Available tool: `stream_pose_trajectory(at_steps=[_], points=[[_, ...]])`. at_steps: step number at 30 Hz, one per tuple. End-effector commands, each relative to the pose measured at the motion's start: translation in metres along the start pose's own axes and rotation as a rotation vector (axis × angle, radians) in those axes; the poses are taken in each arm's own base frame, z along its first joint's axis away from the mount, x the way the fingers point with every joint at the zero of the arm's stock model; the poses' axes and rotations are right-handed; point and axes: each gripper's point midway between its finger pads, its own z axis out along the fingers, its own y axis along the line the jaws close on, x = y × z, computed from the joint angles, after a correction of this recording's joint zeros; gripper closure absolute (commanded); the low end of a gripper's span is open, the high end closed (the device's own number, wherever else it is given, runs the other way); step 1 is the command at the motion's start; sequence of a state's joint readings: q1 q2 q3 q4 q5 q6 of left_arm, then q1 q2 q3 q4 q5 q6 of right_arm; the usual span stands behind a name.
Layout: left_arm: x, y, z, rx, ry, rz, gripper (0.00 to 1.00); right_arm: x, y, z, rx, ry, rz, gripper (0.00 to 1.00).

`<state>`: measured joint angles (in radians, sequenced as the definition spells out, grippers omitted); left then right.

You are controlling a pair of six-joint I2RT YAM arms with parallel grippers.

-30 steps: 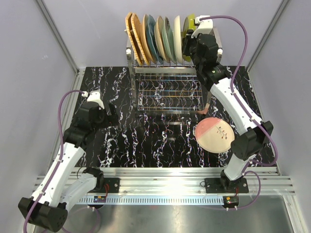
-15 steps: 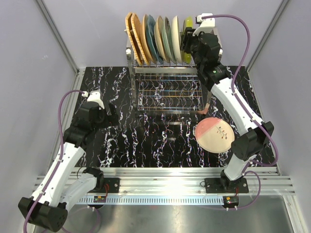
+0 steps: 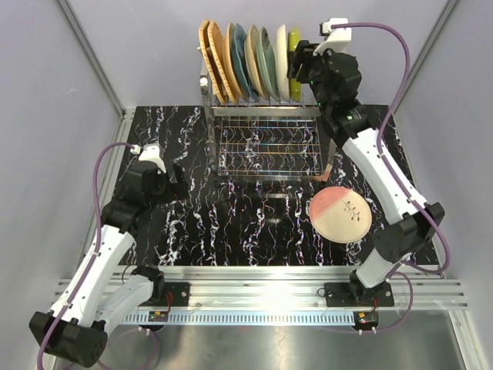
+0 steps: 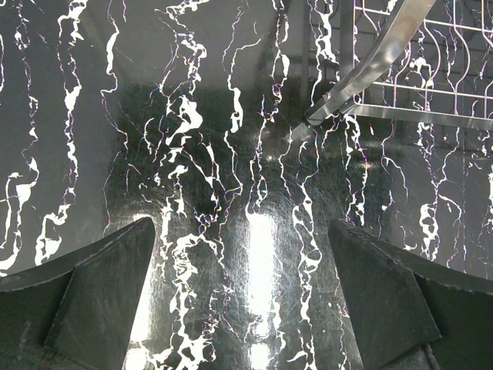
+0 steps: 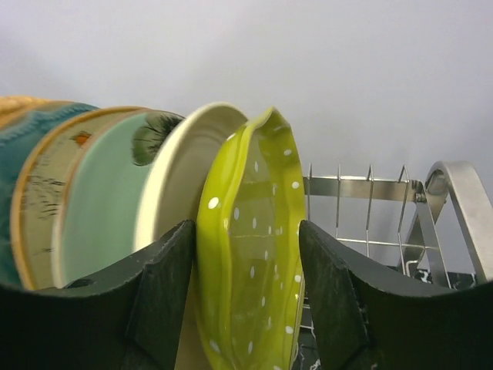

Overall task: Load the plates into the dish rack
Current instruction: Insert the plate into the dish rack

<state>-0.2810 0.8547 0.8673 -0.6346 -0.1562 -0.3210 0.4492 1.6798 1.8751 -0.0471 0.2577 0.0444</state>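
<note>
Nine plates in all: eight stand on edge in the top tier of the dish rack [image 3: 262, 108], and one lies flat on the desk [image 3: 254, 223]

From the left of the rack come two orange woven plates [image 3: 206, 54], squarish and side by side, then a cream plate with a brownish rim [image 3: 229, 54], a teal plate [image 3: 239, 58], a second rimmed cream plate [image 3: 253, 58], a pale green plate [image 3: 266, 58], a plain cream plate [image 3: 281, 50] and last the yellow-green plate [image 5: 250, 254]. That one has a wavy edge and small white dots, and it leans lightly toward its cream neighbour. To its right several thin tines stand bare. The rack is one shiny steel wire frame with a grid shelf underneath.

The pink-edged plate [image 3: 340, 213] lies face up in front of the rack and to its right, cream with a pink band and a small sprig drawn on it.

There are two arms. The right pincer [image 3: 296, 63] is up at the rack's right end, one jaw on each side of the yellow-green plate and close against its rim; I cannot tell whether they press on it. The left pincer [image 4: 240, 223] hangs over the desk near the rack's front left foot, jaws spread wide and holding nothing
</note>
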Motion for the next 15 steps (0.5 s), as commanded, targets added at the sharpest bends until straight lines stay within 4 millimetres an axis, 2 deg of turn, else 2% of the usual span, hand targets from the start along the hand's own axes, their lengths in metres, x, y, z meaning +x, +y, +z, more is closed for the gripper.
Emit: stream_pose_trajectory(at_steps=[1,7,9,11,12,13,14,15], points=[[-0.008,-0.004,0.002,0.021,-0.027,0.005,0.01,-0.071,0.009,-0.032,-0.068,-0.165,0.078,0.36],[-0.007,-0.003,0.003,0.013,-0.025,0.007,0.01,-0.093,0.007,-0.052,-0.080,-0.200,0.091,0.35],[-0.008,-0.002,0.002,0.013,-0.028,0.007,0.01,-0.090,0.006,-0.057,-0.078,-0.190,0.088,0.35],[-0.008,-0.002,0.002,0.012,-0.027,0.008,0.01,-0.100,0.002,-0.072,-0.078,-0.213,0.098,0.35],[-0.007,-0.002,0.003,0.012,-0.025,0.009,0.01,-0.083,0.000,-0.074,-0.075,-0.183,0.091,0.35],[-0.008,-0.002,0.002,0.013,-0.028,0.008,0.01,-0.092,-0.003,-0.088,-0.072,-0.202,0.096,0.35],[-0.008,-0.002,0.002,0.014,-0.026,0.008,0.01,-0.088,-0.012,-0.094,-0.034,-0.197,0.113,0.36],[-0.008,-0.004,0.002,0.021,-0.029,0.011,0.01,-0.063,-0.019,-0.097,-0.006,-0.150,0.109,0.36]])
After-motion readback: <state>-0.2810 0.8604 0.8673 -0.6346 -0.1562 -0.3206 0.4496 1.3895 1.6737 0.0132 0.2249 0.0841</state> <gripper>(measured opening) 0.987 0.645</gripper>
